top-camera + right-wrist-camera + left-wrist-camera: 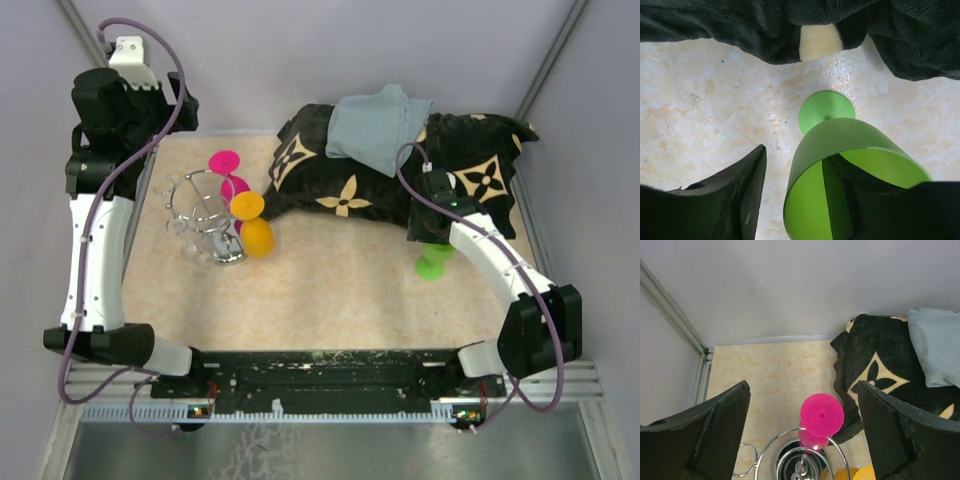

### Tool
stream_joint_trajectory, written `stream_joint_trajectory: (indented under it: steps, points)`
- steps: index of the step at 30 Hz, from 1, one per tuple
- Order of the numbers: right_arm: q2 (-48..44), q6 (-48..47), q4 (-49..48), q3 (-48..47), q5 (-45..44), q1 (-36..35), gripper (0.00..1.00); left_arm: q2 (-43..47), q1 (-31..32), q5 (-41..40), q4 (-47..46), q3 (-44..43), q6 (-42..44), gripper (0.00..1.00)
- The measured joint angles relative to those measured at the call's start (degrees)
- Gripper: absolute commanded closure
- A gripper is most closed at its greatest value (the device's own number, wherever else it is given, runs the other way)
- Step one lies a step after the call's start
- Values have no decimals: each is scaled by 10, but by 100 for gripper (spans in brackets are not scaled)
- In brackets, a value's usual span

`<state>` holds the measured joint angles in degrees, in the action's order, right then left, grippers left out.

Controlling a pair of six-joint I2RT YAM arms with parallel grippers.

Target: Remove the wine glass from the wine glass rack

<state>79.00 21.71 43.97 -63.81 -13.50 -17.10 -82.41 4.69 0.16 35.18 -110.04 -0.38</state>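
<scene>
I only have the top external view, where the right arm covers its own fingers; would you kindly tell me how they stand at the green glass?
Observer: Of the right fingers, one is inside the bowl of the green glass; the other stands outside, clear of its wall.
Operator: Thank you. And the other arm?
Observer: The left fingers are wide open and hold nothing; the pink glass on the rack shows between them.
</scene>
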Motion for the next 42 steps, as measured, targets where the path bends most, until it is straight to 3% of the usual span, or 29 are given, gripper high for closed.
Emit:
stream_joint_trajectory:
  steps: [9,20,26,31,36,42]
  points:
    - [-19,0,31,-57,12,0,44,10,-35,5,-1,25,-40,8]
    - [-46,7,78,-254,51,-7,43,80,-148,39,5,134,-124,8]
    - [33,41,68,-361,97,-93,43,85,-213,71,9,145,-145,8]
    - [92,81,33,-363,157,-109,44,70,-247,139,11,136,-166,10]
    - [131,108,3,-368,205,-109,44,-19,-256,259,7,76,-199,13]
    - [134,147,-54,-364,260,-114,44,-103,-256,358,-9,78,-252,14]
